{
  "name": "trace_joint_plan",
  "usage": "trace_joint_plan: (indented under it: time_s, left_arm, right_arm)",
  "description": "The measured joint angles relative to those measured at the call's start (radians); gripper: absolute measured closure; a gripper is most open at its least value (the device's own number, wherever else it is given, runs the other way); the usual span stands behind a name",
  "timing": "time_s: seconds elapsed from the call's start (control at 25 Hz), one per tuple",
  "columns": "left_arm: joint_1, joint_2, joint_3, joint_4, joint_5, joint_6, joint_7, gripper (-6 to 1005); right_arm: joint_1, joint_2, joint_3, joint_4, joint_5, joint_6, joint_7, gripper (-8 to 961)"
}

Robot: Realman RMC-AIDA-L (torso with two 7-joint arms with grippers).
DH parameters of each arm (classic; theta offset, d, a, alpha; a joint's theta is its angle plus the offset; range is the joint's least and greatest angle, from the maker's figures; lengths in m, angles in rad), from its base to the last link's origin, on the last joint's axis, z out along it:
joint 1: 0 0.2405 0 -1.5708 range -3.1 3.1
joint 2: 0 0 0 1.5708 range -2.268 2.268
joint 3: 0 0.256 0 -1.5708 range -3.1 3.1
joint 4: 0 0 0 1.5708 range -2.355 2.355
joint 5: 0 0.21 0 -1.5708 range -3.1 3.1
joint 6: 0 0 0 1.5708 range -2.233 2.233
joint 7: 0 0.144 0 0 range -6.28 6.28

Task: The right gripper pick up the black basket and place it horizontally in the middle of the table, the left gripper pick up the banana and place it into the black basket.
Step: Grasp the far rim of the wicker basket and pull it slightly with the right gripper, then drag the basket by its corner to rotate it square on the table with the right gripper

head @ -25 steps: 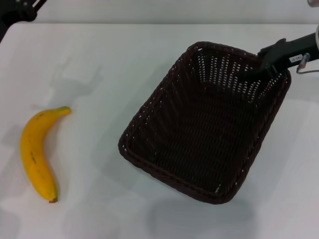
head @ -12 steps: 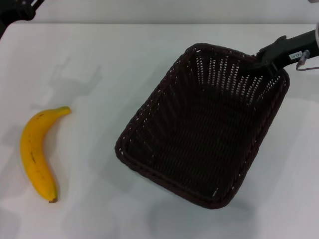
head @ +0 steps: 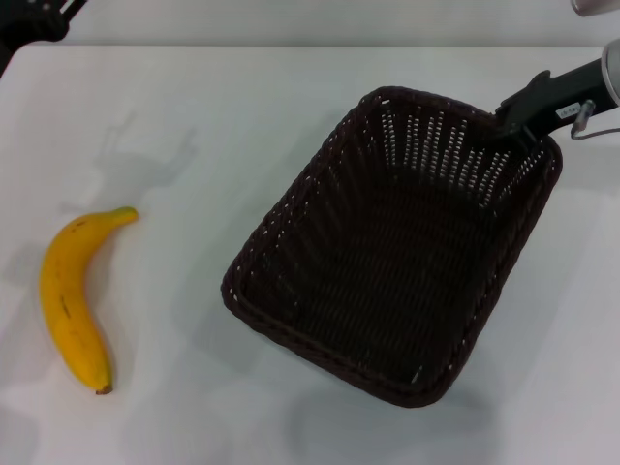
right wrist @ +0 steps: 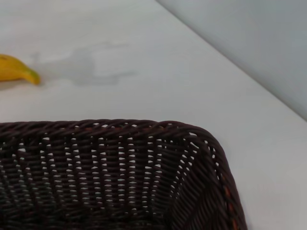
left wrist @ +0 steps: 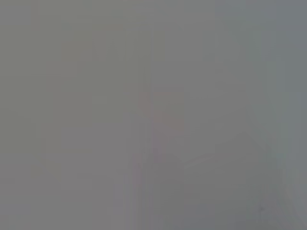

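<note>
The black basket [head: 283,221] sits slantwise at the centre-right of the white table [head: 194,107], empty inside. My right gripper [head: 511,118] reaches in from the right edge and is shut on the basket's far right corner rim. The right wrist view shows the basket's woven wall and braided rim [right wrist: 120,158] close up. The banana [head: 68,300] lies on the table at the left, well apart from the basket; its tip also shows in the right wrist view [right wrist: 14,69]. My left gripper [head: 29,19] is parked at the far left corner, seen only partly. The left wrist view is blank grey.
The table's far edge runs along the top of the head view, with a grey wall behind [right wrist: 249,43]. Bare white tabletop lies between the banana and the basket and in front of both.
My right gripper has closed on the basket's rim, and the basket's near left corner has shifted slightly to the left. The banana and the left arm have not moved.
</note>
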Motion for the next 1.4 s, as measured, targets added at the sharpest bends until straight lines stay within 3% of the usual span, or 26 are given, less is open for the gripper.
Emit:
trace_joint_plan:
  time_s: [0.52, 0.96, 1.4]
  left_arm:
    - [-0.005, 0.0, -0.002, -0.002, 0.0, 0.0, 0.0, 124]
    - [-0.009, 0.0, -0.009, -0.002, 0.0, 0.0, 0.0, 124]
    - [-0.013, 0.001, -0.023, -0.002, 0.0, -0.002, 0.0, 124]
  right_arm:
    - [-0.023, 0.007, -0.011, -0.082, -0.001, -0.007, 0.215, 760]
    - [-0.126, 0.007, -0.237, -0.3, -0.004, -0.015, 0.608, 768]
    - [-0.249, 0.016, -0.322, -0.487, -0.017, -0.03, 0.878, 772]
